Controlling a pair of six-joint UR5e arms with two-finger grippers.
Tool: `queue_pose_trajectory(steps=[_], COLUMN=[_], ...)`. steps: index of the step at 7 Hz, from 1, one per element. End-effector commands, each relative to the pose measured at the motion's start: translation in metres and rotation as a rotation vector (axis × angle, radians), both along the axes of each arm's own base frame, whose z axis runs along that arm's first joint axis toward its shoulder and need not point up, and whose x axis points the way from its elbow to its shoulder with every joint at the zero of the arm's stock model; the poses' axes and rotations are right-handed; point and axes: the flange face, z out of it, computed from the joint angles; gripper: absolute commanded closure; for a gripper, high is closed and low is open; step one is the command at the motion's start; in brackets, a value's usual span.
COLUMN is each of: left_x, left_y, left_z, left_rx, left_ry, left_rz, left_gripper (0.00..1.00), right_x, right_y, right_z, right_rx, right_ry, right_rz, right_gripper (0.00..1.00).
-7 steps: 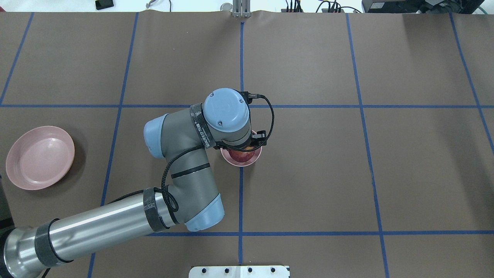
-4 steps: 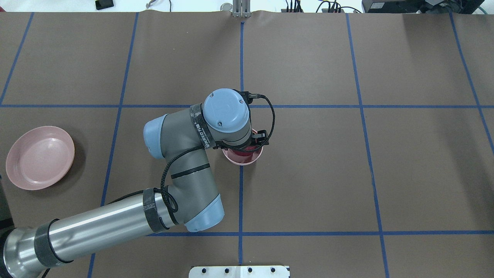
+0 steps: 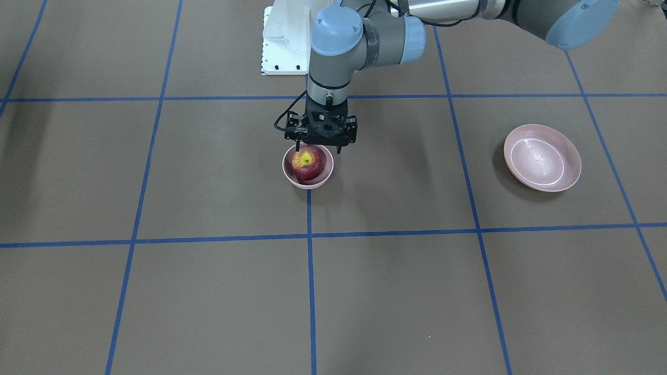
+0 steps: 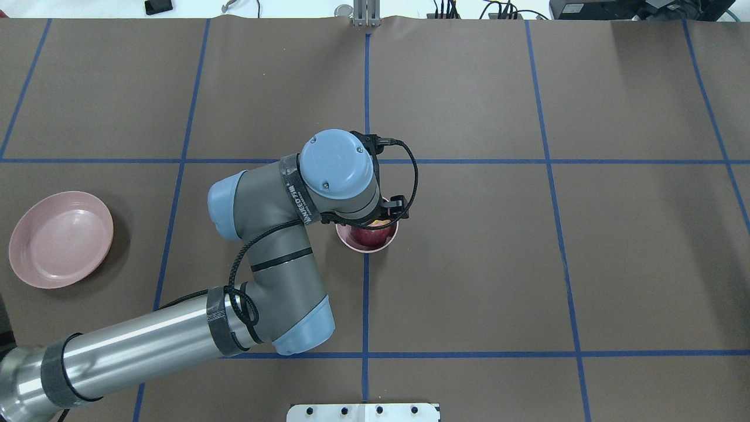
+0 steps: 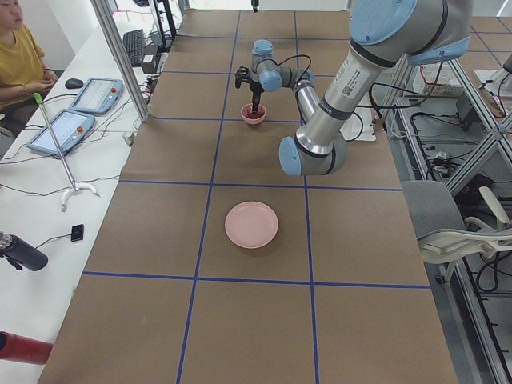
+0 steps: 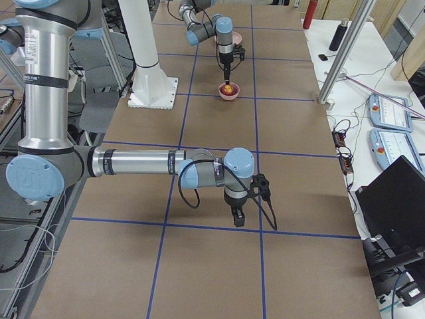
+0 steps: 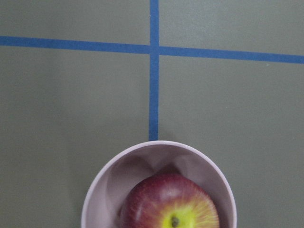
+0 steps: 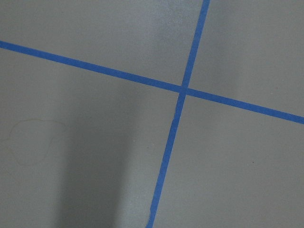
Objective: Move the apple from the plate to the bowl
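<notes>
The dark red apple (image 3: 307, 164) with its yellow-green stem patch sits inside the small pink bowl (image 3: 289, 177) at the table's middle. It also shows in the left wrist view (image 7: 168, 204), inside the bowl's rim (image 7: 97, 187). My left gripper (image 3: 318, 149) hangs open just above the bowl, its fingers apart and holding nothing. The wide pink plate (image 4: 60, 239) lies empty at the table's left side. My right gripper (image 6: 237, 220) shows mainly in the exterior right view, low over bare table far from the bowl. I cannot tell whether it is open or shut.
Blue tape lines divide the brown table cover into squares. The white robot base plate (image 4: 363, 412) sits at the near edge. A person (image 5: 20, 60) sits beside the table near two pendants (image 5: 62, 132).
My left wrist and elbow have shifted a little to the left and back in the overhead view. The apple stays in the bowl.
</notes>
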Motion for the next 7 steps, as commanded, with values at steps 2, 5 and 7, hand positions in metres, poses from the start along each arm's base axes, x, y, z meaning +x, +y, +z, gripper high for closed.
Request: queue_pose_trajectory(steps=[2, 5, 7], left_x=[-0.209, -0.416, -0.522], left_y=[0.001, -0.022, -0.005], left_z=[0.115, 0.26, 0.356], left_rx=[0.141, 0.185, 0.199], left_ry=[-0.117, -0.169, -0.22], left_rz=[0.216, 0.323, 0.374], left_gripper=[0.03, 0.02, 0.02], right_x=[0.0, 0.001, 0.001], right_y=[0.0, 0.001, 0.001], right_z=[0.003, 0.005, 0.006], right_rx=[-0.007, -0.039, -0.042], right_ry=[0.003, -0.001, -0.004], right_rz=[0.001, 0.032, 0.032], right_gripper=[0.0, 0.0, 0.0])
